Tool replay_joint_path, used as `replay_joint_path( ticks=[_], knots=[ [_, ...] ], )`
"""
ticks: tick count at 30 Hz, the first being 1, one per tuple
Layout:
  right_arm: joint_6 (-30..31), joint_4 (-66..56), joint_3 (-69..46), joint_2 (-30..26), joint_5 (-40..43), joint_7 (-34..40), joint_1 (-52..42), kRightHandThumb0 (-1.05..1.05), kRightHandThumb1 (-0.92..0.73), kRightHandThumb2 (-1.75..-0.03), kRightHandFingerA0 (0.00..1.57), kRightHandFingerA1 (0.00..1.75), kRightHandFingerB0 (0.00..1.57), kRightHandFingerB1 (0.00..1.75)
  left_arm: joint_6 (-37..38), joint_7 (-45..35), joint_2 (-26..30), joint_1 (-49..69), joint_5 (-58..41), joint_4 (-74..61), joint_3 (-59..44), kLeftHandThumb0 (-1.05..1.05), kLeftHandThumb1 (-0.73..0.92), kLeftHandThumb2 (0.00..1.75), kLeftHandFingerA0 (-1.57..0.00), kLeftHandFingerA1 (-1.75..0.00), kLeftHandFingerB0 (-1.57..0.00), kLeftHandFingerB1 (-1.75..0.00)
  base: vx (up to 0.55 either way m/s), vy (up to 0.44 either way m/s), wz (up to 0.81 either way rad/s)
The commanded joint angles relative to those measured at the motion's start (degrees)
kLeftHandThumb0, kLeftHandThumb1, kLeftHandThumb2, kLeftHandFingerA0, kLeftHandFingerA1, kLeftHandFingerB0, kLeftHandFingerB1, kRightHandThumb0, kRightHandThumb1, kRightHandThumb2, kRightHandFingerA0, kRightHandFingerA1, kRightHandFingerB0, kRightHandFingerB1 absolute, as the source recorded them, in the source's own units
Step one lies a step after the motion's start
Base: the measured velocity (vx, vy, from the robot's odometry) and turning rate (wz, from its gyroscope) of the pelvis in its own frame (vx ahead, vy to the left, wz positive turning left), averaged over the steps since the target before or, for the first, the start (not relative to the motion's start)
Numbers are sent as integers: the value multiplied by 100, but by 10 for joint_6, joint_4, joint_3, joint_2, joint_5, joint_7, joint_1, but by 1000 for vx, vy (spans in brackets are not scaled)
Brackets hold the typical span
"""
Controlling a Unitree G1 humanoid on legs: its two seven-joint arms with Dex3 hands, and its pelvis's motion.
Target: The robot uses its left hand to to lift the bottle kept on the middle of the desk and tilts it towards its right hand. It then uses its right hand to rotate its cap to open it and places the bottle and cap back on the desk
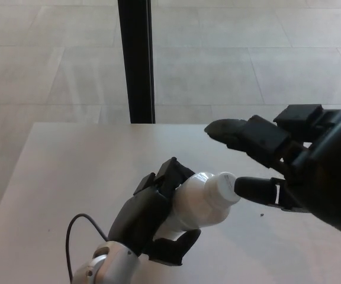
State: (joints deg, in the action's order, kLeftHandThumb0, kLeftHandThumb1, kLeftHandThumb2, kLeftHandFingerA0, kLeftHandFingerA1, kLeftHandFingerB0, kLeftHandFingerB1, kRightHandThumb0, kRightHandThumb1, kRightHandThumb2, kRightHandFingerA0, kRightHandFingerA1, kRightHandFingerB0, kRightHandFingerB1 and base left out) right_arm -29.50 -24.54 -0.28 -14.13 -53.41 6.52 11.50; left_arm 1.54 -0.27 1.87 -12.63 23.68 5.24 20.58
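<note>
A white bottle (195, 202) is held above the desk (76, 165) in my left hand (150, 219), which is shut on its body. The bottle is tilted to the right, with its white cap (225, 188) pointing at my right hand (289, 168). That right hand is open, its fingers spread. Its thumb tip touches the side of the cap and the upper fingers reach out above it. The lower part of the bottle is hidden by my left hand's fingers.
A black vertical post (136, 59) stands beyond the desk's far edge, with tiled floor (247, 59) behind. A thin black cable (70, 234) loops near my left wrist. The desk's left edge runs diagonally at the lower left.
</note>
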Motion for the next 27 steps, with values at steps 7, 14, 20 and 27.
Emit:
replay_joint_path(
  ticks=[7, 14, 20, 27],
  knots=[
    [295, -63, -57, 101, 77, -193, -116, -74, -70, -65, 101, 155, 53, 56, -9, 4, 12, -2, 1, -10, -20, 8, 50, 135, -94, -175, -82, -170, 0, 0, 0],
    [306, -72, -40, 134, 56, -204, -141, -77, -73, -65, 101, 153, 51, 58, -6, 5, 4, -1, -11, -6, -26, 9, 51, 134, -93, -175, -82, -167, 0, 0, 0],
    [347, -78, -40, 169, 30, -218, -145, -77, -74, -62, 100, 159, 50, 55, -16, 7, 2, 1, -3, -11, -25, 8, 49, 138, -95, -175, -82, -170, 0, 0, 0],
    [374, -80, -33, 192, 12, -234, -144, -83, -61, -96, 108, 142, 44, 62, -13, 9, 1, -1, -1, -10, -24, 7, 51, 136, -94, -175, -82, -169, 0, 0, 0]
  ],
)
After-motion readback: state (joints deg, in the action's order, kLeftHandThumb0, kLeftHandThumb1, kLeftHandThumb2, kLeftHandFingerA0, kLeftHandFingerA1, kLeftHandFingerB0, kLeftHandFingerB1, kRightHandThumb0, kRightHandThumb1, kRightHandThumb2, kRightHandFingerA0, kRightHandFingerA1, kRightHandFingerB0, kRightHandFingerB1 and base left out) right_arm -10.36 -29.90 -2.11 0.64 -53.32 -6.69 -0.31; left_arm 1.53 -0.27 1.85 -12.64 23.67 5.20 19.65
